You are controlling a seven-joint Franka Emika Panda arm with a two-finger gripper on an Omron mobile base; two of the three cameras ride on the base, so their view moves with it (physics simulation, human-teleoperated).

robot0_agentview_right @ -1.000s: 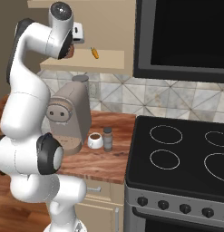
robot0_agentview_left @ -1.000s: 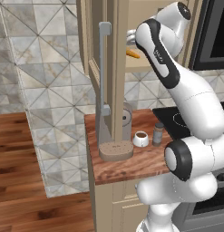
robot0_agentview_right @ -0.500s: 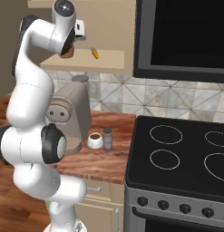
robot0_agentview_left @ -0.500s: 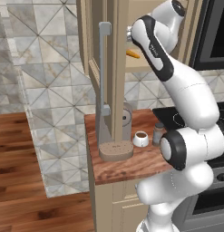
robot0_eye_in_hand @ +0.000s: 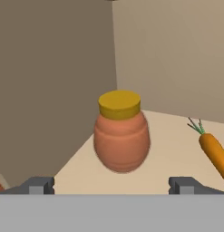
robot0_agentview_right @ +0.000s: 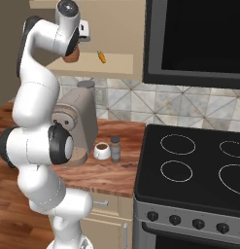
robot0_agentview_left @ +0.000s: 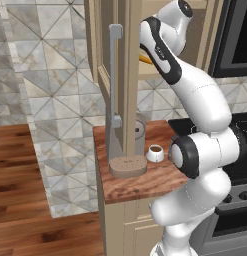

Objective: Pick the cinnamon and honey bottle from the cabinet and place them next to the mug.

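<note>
My pincer [robot0_eye_in_hand: 111,186] is spread wide, holding nothing, and the honey bottle [robot0_eye_in_hand: 121,132] stands upright on the cabinet [robot0_eye_in_hand: 177,149] shelf dead ahead, centred between my fingertips [robot0_eye_in_hand: 38,185] but untouched. It's squat, ribbed and terracotta, with a flat yellow cap. A smooth, tapered carrot [robot0_eye_in_hand: 214,153] lies right of it.

Glossy white rounded arm segments, black joint bands, and a dark-tipped end effector [robot0_eye_in_hand: 111,185].
</note>
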